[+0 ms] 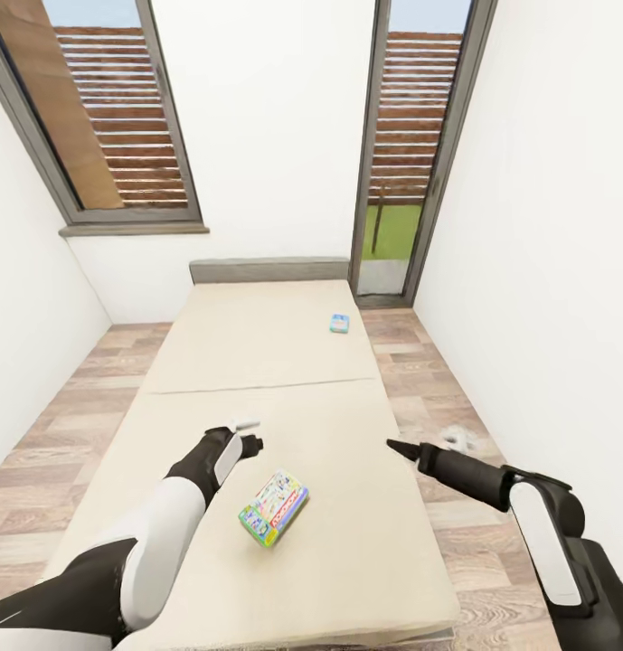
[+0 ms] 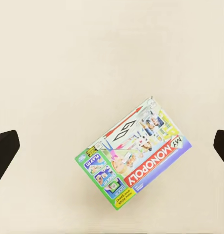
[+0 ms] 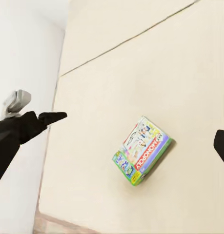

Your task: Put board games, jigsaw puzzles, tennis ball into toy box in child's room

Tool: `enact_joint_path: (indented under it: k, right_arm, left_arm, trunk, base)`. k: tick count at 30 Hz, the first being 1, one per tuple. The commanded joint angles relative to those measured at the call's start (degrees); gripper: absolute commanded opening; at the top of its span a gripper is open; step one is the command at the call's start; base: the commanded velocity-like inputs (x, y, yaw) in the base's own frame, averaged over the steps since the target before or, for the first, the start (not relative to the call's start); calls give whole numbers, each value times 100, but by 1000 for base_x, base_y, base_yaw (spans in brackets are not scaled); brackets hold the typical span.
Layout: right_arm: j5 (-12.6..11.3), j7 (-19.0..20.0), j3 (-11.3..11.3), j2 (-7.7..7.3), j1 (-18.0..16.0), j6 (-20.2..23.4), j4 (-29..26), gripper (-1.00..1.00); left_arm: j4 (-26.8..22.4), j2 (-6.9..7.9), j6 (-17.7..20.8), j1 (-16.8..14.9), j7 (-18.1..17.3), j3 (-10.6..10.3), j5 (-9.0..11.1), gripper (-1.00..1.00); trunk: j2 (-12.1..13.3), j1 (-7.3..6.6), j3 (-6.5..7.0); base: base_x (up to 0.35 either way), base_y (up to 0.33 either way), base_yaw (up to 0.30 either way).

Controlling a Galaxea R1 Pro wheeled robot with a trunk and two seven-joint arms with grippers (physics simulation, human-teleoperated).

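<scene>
Narrow white room, wood floor (image 1: 76,425), window (image 1: 103,108) on the left and glass door (image 1: 410,145) on the right of the far wall. Beige bed (image 1: 257,362) down the middle, grey headboard (image 1: 268,269) at the far end. Monopoly box (image 1: 274,507) lying on the near half of the bed, flat, lid facing up. Second game (image 1: 339,323), small and blue, flat on the far half near the right edge, well apart from the first. Left gripper (image 1: 248,434) over the bed just beyond the Monopoly box, fingers (image 2: 4,148) spread wide, nothing held; wrist camera looks straight down on the box. Right gripper (image 1: 394,446) past the bed's right edge over the floor, not touching anything; open or closed: can't tell.
</scene>
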Motion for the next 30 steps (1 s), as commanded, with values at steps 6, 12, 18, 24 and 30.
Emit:
enact_joint_path:
  k: [6,12,18,24,30]
  right_arm:
    - [27,1478,-425,-276,2,12,12,100]
    - [-22,1703,-496,-386,7,7,17,100]
    - [-26,1735,-506,-400,7,4,21,100]
    - [-22,1740,-509,-404,7,8,32,100]
    - [6,1741,-509,-411,7,7,33,100]
  left_arm:
    - [-23,-5,323,-191,15,25,1,100]
    - [-18,-5,661,-459,15,25,15,100]
    - [-9,-5,1274,-908,15,25,310,100]
    - [21,-5,1379,-1041,15,25,660,100]
    - [16,-5,1344,-1056,15,25,701,100]
  trunk:
    - [-11,3,-68]
    - [-11,3,-125]
    - [-11,3,-182]
    - [-11,3,-238]
    - [-11,3,-295]
  base:
    - [0,0,0]
    - [0,0,0]
    - [0,0,0]
    - [0,0,0]
    - [0,0,0]
